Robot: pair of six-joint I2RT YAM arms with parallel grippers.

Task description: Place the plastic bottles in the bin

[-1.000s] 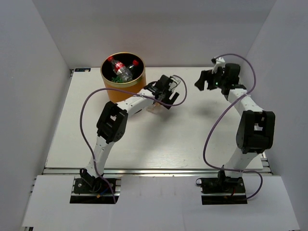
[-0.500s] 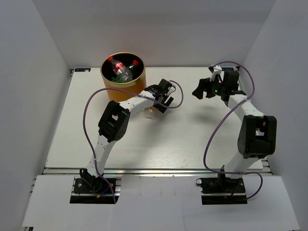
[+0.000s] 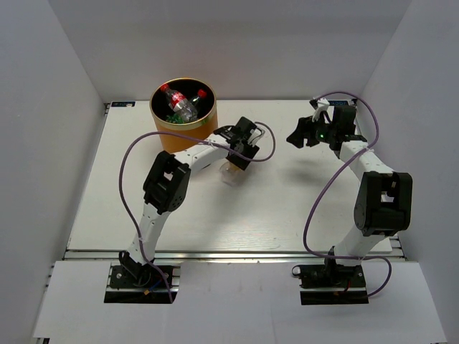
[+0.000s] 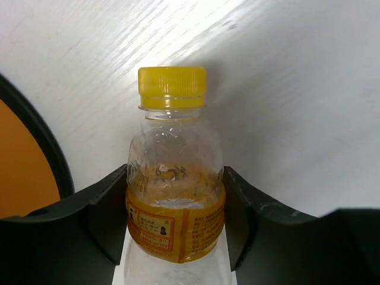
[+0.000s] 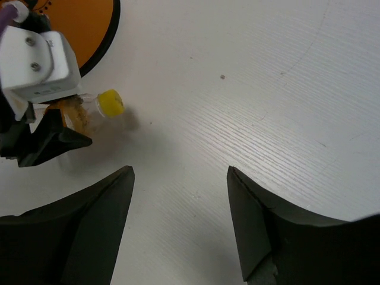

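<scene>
Since a second ago both our left gripper [image 4: 176,205] and our right gripper [image 5: 179,178] have eased slightly toward seven o'clock. The left jaws pinch the yellow-capped bottle [image 4: 172,142] around its orange label, near the bin [image 3: 179,136], at its four o'clock. The right jaws hang spread above the worktop [image 3: 287,201], holding nothing. Red-capped bottles [image 3: 183,104] lie inside the bin.

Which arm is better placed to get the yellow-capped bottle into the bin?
Left: its jaws grip the yellow-capped bottle right beside the bin; the right jaws hang open, empty and farther away.
</scene>
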